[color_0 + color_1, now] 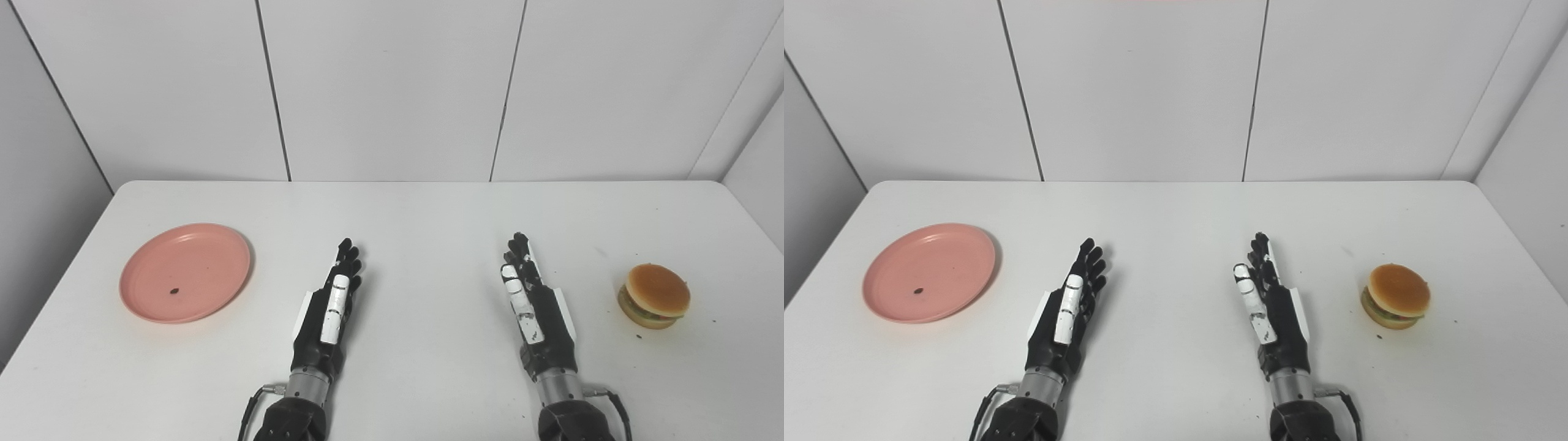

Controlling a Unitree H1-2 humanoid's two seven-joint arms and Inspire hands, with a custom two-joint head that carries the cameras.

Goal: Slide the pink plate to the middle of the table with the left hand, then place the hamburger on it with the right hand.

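A round, shallow pink plastic plate (185, 272) is lying at the far left of the white table (416, 208), a small dark speck sitting near its centre. It is looking light, stiff and likely to glide easily; pressing on its near right rim should push it. The left hand (331, 312) is resting just right of it, fingers extended, holding nothing. The right hand (534, 306) is waiting likewise, empty and outstretched. At far right a toy hamburger (654, 296) with a glossy tan bun is sitting alone, probably light and firm, best grasped around its sides. Nothing is blocking the middle.
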